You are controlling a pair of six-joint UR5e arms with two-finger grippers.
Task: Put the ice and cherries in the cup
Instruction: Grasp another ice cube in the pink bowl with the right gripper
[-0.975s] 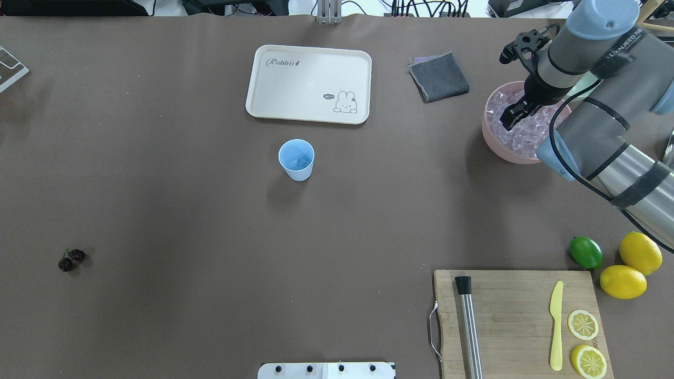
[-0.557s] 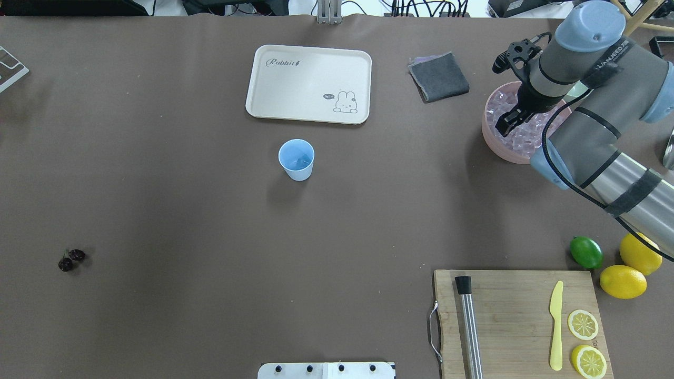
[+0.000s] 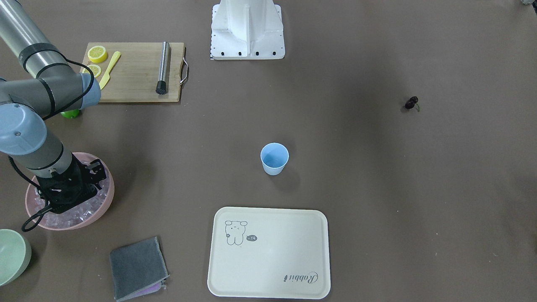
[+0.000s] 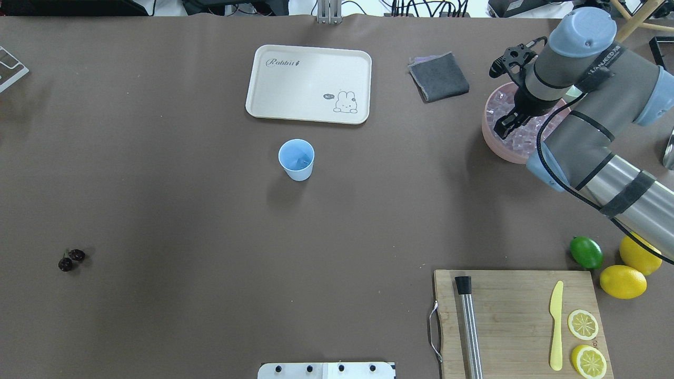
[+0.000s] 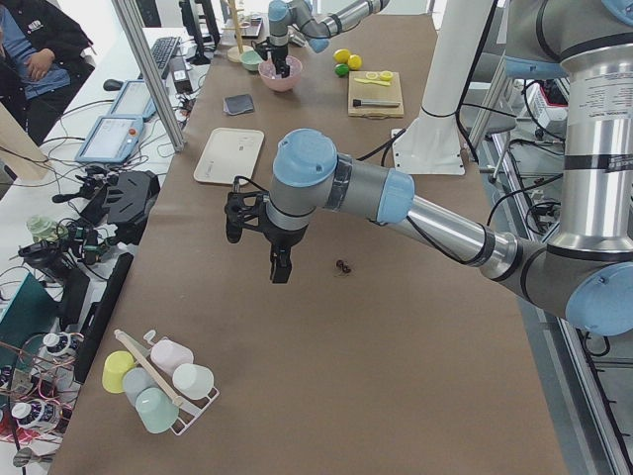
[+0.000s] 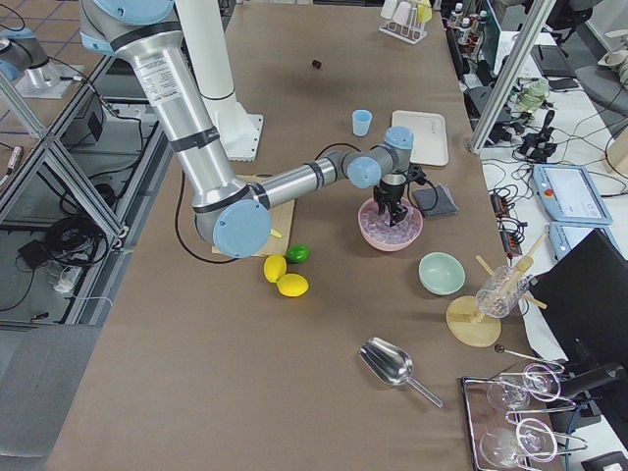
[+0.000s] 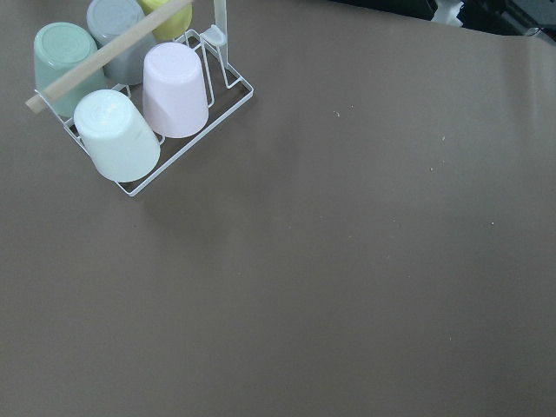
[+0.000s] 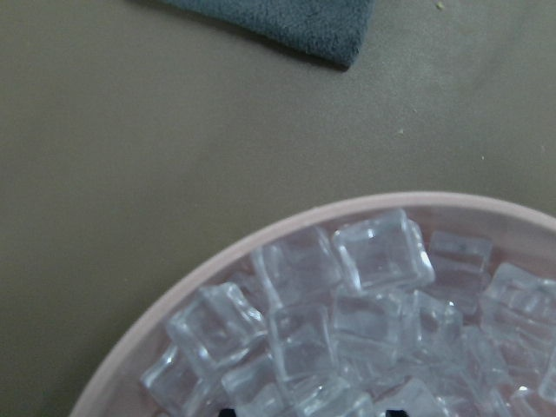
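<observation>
Over pink bowl (image 4: 487, 138): right pincer (image 4: 504, 125) parted, tips at ice (image 4: 497, 106).

A light-blue round plastic cup (image 4: 296, 159); purple-black cherry pair (image 4: 71, 260); clear glassy ice cubes (image 8: 382, 252); cream rectangular tray (image 4: 295, 89) with grey rabbit drawing.

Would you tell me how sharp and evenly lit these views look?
Right wrist view: ice crisp with small glints, grey cloth slightly soft. Overhead view: soft light, a faint shadow below-left of the cup. Left wrist view: sharp, no glare.
</observation>
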